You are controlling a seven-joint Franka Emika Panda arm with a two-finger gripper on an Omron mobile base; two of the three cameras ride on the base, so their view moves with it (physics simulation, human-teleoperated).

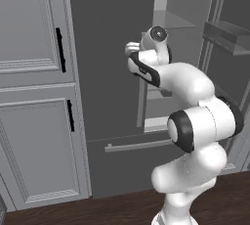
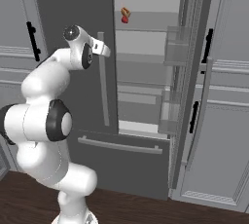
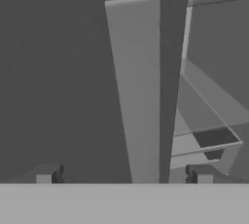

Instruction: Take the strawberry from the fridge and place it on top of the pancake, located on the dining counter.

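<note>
Behind the open fridge (image 2: 146, 4) door, the strawberry (image 2: 125, 19) sits on a shelf; jaws (image 3: 124, 175) spread open, empty.

Light grey panelled cabinets (image 1: 34, 97) with short black bar handles (image 1: 60, 50) stand left of the dark appliance, upper door above lower. Matching panelled cabinets (image 2: 223, 121) stand on its right. An orange-brown hot-dog-like item (image 2: 125, 11) lies on a high shelf. Dark brown wooden flooring (image 2: 146, 208) runs below.
</note>
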